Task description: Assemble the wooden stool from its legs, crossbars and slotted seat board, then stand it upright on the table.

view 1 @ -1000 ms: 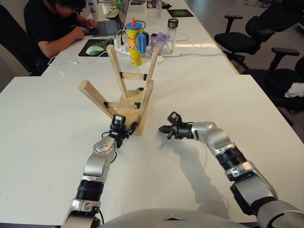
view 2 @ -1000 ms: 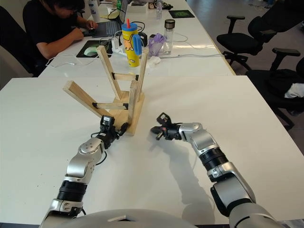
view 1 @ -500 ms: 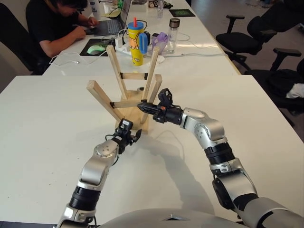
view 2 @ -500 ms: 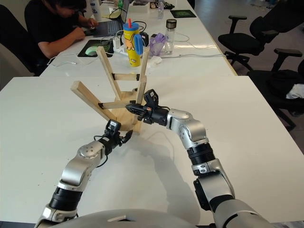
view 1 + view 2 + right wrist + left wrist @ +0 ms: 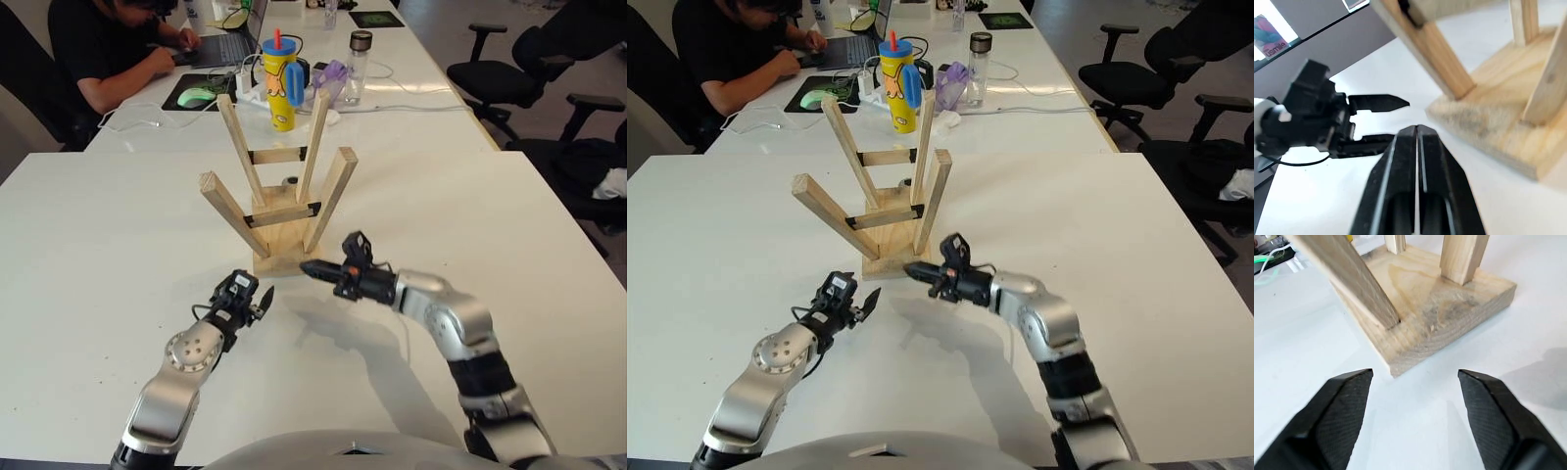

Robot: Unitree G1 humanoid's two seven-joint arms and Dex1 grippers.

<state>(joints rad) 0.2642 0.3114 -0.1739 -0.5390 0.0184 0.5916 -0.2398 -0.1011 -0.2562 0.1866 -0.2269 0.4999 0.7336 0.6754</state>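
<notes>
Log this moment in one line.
stool: inverted, seat board flat on table, legs up | left tool: open, empty, near board corner | right tool: shut, empty, beside board

What I see: an office of white desks and black chairs.
Beyond the far edge of my white table [image 5: 88, 294] stands a second desk [image 5: 421, 98] with a yellow cup [image 5: 279, 88], a bottle [image 5: 355, 69] and a laptop [image 5: 230, 44]. Office chairs [image 5: 500, 73] stand on the grey floor [image 5: 439, 34] to the right.
</notes>
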